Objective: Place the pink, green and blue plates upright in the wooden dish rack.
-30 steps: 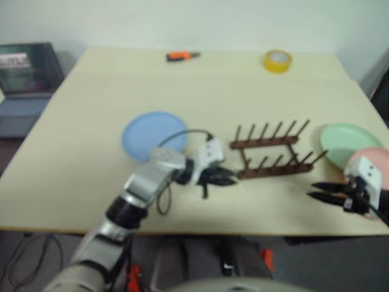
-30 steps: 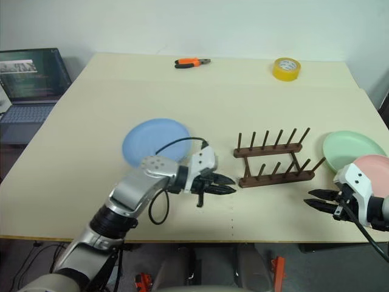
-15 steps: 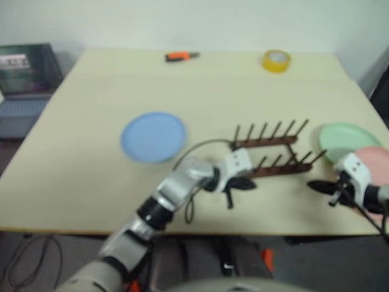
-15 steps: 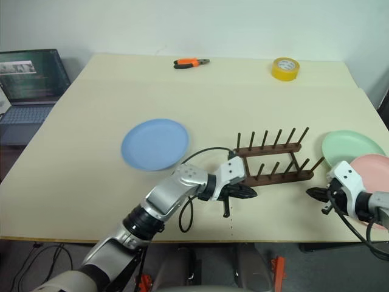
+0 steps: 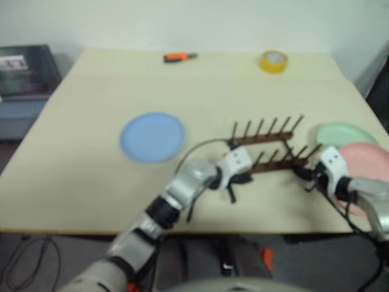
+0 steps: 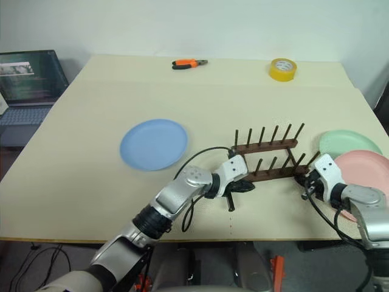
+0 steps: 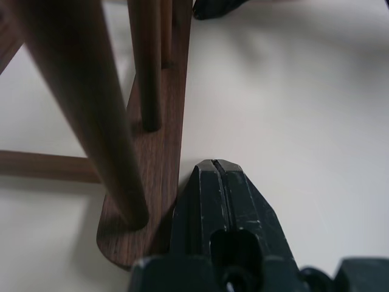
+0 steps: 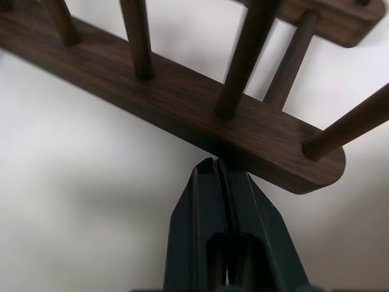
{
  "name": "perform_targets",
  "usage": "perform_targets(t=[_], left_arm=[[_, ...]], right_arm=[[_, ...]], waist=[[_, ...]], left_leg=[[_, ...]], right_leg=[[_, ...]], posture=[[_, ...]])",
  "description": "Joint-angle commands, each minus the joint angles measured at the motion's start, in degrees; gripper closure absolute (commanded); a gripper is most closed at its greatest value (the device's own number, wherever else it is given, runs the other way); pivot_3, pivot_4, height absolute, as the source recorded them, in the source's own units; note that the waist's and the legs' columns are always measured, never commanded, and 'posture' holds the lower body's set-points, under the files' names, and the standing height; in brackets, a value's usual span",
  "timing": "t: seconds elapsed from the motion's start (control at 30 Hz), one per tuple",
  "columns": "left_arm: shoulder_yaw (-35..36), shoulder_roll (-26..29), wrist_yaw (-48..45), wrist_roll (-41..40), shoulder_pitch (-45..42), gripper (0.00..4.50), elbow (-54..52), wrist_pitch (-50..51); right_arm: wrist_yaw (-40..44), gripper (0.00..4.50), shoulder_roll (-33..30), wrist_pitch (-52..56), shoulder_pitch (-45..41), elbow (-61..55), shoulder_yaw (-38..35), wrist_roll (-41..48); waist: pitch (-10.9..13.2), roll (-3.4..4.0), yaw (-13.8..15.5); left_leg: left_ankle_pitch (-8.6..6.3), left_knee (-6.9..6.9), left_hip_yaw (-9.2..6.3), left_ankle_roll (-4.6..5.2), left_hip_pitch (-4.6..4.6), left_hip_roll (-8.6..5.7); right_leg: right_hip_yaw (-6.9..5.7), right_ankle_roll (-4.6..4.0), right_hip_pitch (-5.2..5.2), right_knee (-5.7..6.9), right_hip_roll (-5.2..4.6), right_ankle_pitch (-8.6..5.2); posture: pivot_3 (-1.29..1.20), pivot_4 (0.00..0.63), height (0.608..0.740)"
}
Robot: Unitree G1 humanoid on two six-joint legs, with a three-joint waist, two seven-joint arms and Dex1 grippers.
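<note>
Right eye view, pincers (image 6: 248,187) (image 6: 301,180) flanking rack (image 6: 266,160) ends

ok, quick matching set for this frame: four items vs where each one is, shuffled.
Items:
1. blue plate
2. pink plate
3. left gripper
4. yellow tape roll

Places:
A. far edge of the table
B. shut, at the wooden dish rack's left end
C. flat on the table, left of the rack
D. flat, overlapping the green plate

Pairs: 1-C, 2-D, 3-B, 4-A
</note>
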Motion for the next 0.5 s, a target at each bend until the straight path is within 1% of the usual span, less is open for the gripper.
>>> perform_targets(t=[0.03, 0.17, 0.23, 0.5], left_arm=[[1.33, -0.63, 1.49, 1.05, -1.17, 4.50, 0.21, -1.62], [1.54, -0.56, 2.15, 1.54, -1.13, 4.50, 0.46, -2.12], [1.77, -0.55, 2.51, 1.67, -1.02, 4.50, 0.50, -2.30], [2.46, -0.06, 3.20, 1.94, -0.47, 4.50, 0.42, -2.57]], right_arm=[[-1.06, 4.45, 0.92, -1.19, -1.22, 1.22, 0.88, -1.18], [-0.32, 4.45, 0.22, -1.23, -1.72, 1.11, 0.59, -1.03], [1.18, 4.45, -1.35, -0.41, -0.90, -0.30, 0.45, -0.88], [2.14, 4.45, -6.65, 3.89, -0.22, -6.67, -2.24, -0.34]], waist=[[0.00, 0.00, -0.01], [0.00, 0.01, 0.03], [-0.01, 0.02, 0.07], [-0.02, 0.04, 0.21]], left_leg=[[0.00, 0.01, 0.00, 0.00, 0.00, -0.01], [0.00, -0.01, 0.06, 0.00, -0.01, -0.02], [0.00, -0.05, 0.13, 0.00, -0.03, -0.01], [-0.01, -0.12, 0.17, 0.00, -0.08, 0.00]], right_leg=[[0.03, 0.01, 0.00, 0.00, 0.00, 0.01], [0.04, 0.01, 0.00, -0.01, 0.00, 0.01], [0.02, 0.22, 0.00, -0.01, 0.00, 0.14], [-0.01, 0.17, -0.06, -0.04, 0.00, 0.10]], posture=[[0.00, 0.150, 0.740], [0.00, 0.150, 0.740], [0.00, 0.150, 0.740], [0.00, 0.150, 0.740]])
